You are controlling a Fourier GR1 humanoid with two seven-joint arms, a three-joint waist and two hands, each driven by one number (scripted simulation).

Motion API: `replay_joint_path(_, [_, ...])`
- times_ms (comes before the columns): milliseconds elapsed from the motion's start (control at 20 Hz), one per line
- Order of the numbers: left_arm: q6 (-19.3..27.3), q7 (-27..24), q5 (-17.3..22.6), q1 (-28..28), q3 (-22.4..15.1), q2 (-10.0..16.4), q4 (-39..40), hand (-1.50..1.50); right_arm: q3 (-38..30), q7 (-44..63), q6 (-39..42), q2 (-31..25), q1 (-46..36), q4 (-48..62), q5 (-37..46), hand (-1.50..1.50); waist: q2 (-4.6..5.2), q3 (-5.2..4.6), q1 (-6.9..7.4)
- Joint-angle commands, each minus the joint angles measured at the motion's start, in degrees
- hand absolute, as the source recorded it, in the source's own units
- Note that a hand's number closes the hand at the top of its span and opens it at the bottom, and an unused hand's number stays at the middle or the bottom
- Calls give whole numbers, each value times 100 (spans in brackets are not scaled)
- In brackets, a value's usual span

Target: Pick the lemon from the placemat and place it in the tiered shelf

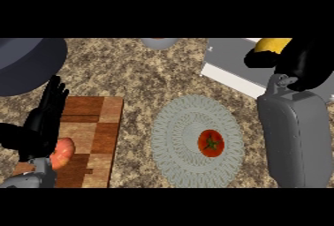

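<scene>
At one o'clock the right hand [305,62] curls round the lemon [272,45], holding it over the tiered shelf [228,55]. It is off the placemat [176,132], where a tomato [210,143] lies; only the setting-down seems left. The left hand [42,119] rests open at nine o'clock.

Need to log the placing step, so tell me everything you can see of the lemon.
The lemon is bright yellow and smooth-looking, with only its upper part showing. The right hand curls its black fingers round its lower and right sides, hiding the rest. It sits at the view's upper right, over the pale grey tiered shelf, well away from the placemat. Whether it touches the shelf cannot be told.
</scene>
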Motion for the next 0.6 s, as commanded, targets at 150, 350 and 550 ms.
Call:
replay_joint_path(150, [160,147,-194,-286,-45,-72,135,0,-472,-521,-1547,-204,-3,1262,-189,150,14,2,12])
replay_joint_path(350, [-196,108,89,9,57,77,-117,0,-730,-712,-1135,-599,-371,1703,-576,150,2,0,32])
replay_joint_path(550, [60,-118,-178,105,-200,-238,-32,0,-1124,-541,-2223,-465,-637,2092,-594,150,28,2,86])
